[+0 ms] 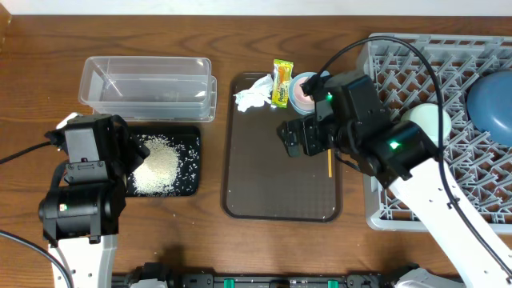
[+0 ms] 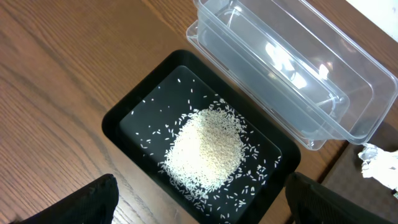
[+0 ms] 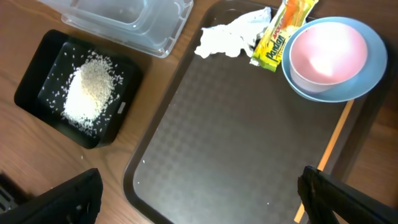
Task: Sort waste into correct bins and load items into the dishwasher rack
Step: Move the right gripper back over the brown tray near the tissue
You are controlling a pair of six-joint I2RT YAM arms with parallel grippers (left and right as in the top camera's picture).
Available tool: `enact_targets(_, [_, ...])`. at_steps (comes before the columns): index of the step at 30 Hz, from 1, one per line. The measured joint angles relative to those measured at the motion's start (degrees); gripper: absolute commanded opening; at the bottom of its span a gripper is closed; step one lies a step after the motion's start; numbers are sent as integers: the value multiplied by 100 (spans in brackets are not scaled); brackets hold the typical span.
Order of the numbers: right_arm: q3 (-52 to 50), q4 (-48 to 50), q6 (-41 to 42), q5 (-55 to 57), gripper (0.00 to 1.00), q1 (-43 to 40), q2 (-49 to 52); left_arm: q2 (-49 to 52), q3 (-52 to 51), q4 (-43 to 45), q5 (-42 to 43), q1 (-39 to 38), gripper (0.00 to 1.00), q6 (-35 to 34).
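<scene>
The rice (image 1: 158,166) is heaped in the black tray (image 1: 190,138), also in the left wrist view (image 2: 208,146). The clear container (image 1: 148,84) stands empty behind it. The tissue (image 1: 252,94), the wrapper (image 1: 282,82) and the pink cup (image 1: 305,94) inside a light-blue bowl (image 3: 367,71) sit at the far end of the brown tray (image 1: 276,180). The orange stick (image 1: 329,164) lies along the brown tray's right side. The blue plate (image 1: 492,104) and a pale bowl (image 1: 428,120) are in the grey rack (image 1: 400,204). My left gripper (image 2: 202,214) is open above the black tray's left edge. My right gripper (image 3: 199,205) is open and empty above the brown tray.
The brown tray lies between the black tray and the rack. A few stray grains lie on the brown tray (image 3: 236,124). The right arm (image 1: 384,144) hangs over the rack's left edge. The table is bare wood in front of the trays.
</scene>
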Motion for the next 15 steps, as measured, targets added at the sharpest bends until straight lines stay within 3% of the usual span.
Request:
enact_targets(10, [0,31,-72,24,99,0,1187,0,0,0,0,0,88,2])
enact_targets(15, [0,39,-72,11,99,0,1318,0,0,2,0,0,88,0])
